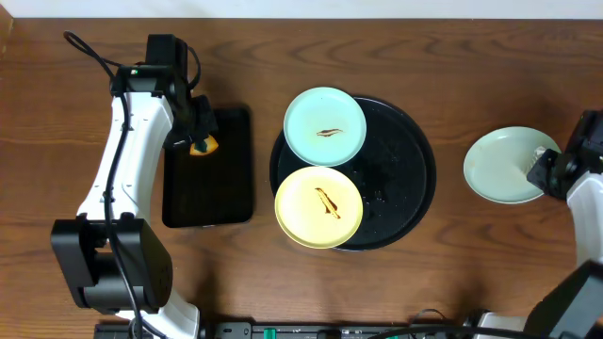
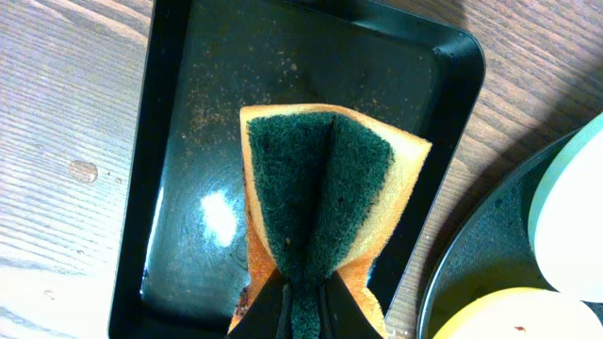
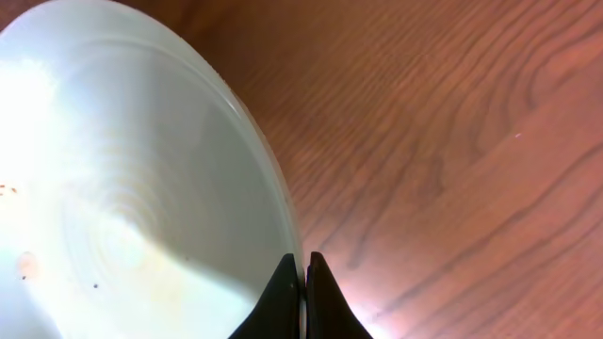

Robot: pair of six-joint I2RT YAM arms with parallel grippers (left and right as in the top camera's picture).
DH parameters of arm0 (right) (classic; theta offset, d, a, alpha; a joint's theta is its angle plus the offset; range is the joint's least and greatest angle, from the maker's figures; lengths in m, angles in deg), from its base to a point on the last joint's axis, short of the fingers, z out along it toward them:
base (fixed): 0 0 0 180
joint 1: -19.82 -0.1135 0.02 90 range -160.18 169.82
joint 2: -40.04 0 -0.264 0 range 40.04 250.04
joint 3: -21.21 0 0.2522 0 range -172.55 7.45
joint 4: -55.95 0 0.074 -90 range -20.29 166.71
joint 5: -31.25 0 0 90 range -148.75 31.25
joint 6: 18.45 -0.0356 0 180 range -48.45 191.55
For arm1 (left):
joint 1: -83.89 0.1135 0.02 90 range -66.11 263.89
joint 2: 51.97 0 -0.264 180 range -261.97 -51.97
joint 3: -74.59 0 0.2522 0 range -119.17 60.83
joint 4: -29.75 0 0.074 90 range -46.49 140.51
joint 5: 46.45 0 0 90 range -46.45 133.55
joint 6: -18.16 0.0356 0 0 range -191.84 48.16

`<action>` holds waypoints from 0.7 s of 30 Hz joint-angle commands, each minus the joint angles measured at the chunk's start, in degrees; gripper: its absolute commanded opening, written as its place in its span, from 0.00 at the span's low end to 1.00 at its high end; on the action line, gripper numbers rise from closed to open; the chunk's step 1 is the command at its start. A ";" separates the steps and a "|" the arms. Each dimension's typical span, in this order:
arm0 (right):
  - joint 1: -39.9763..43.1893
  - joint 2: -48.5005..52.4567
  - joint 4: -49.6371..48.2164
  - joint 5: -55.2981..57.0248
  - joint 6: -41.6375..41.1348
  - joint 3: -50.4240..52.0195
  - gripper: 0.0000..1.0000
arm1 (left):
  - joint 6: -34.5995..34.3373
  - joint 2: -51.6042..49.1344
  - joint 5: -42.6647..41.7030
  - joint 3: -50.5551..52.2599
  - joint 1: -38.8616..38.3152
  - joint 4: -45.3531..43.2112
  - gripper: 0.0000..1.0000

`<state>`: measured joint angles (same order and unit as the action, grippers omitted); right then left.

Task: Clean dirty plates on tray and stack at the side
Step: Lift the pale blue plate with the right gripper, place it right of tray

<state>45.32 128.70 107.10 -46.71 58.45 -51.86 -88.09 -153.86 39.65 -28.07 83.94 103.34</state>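
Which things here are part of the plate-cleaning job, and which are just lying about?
Job: round tray; mint plate with smear; yellow plate with smear; third plate, gripped by right gripper; sponge, gripped by left gripper.
Lying about: rectangular tray.

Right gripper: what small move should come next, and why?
Probably open the right gripper and leave the green plate at the side: it is clamped by the rim, off the round tray, with no smear showing. The smeared mint plate and yellow plate wait on the tray, and the left gripper holds the sponge.
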 commanded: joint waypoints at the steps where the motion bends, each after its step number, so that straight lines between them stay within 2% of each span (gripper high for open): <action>1: 0.57 2.73 -1.38 -1.81 -1.66 -0.42 0.01 | 0.52 1.55 0.48 0.17 -0.02 0.33 0.08; 6: 0.57 3.41 -6.54 -2.73 -1.66 -0.70 0.01 | 0.52 1.55 0.48 0.17 -0.02 0.35 0.08; 7: 0.57 3.06 -7.32 -3.52 -1.62 -0.94 0.05 | 0.52 1.55 0.48 0.17 -0.02 0.35 0.08; 9: 0.55 2.21 -7.43 -5.44 -1.64 -1.40 0.18 | 0.52 1.55 0.48 0.17 -0.02 0.33 0.08; 11: 0.35 0.61 -7.39 -9.09 -1.64 -1.51 0.41 | 0.52 1.55 0.48 0.17 -0.02 0.35 0.08; 13: -0.22 -1.11 -7.41 -12.52 -1.62 -1.51 0.51 | 0.52 1.55 0.48 0.17 -0.02 0.35 0.08; 15: -1.25 -2.97 -7.08 -16.90 -1.25 -1.51 0.54 | 0.52 1.55 0.48 0.17 -0.02 0.35 0.08; 21: -8.15 -6.60 -2.21 -32.87 4.63 -1.51 0.53 | 0.52 1.55 0.48 0.17 -0.02 0.35 0.08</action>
<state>40.57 123.30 103.27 -68.42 59.56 -52.14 -88.12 -153.86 39.65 -28.07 83.92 103.47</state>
